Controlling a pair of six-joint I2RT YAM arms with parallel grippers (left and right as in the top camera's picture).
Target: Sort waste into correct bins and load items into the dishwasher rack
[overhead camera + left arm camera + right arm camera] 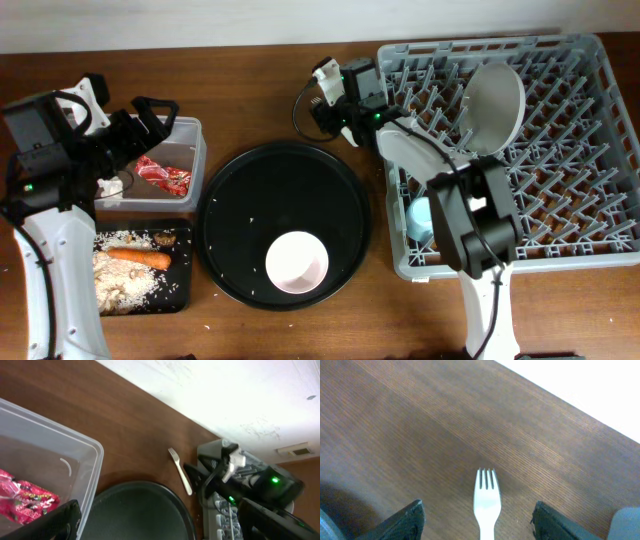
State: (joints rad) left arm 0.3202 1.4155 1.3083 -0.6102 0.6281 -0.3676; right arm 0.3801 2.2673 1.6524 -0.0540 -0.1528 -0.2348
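A white plastic fork (pixel 486 504) lies on the wooden table, tines pointing away, between the open fingers of my right gripper (pixel 485 522). The fork also shows in the left wrist view (pixel 180 472), beside the dishwasher rack (pixel 560 150); from overhead the right gripper (pixel 335 98) hides part of it. My left gripper (pixel 150 118) is open and empty above the clear tub (pixel 190 130), which holds the red wrapper (pixel 163 175). The black tray (pixel 182 285) holds rice scraps (pixel 120 280), the carrot (pixel 138 257) and a brown lump (pixel 165 238). The cream cup (pixel 297 262) stands on the round black tray.
The rack holds a pale round dish (pixel 495 105) on edge and the light blue cup (pixel 420 218) near its left front. The large round black tray (pixel 250 190) lies between the bins and the rack. My right arm (pixel 478 230) reaches over the rack's left side.
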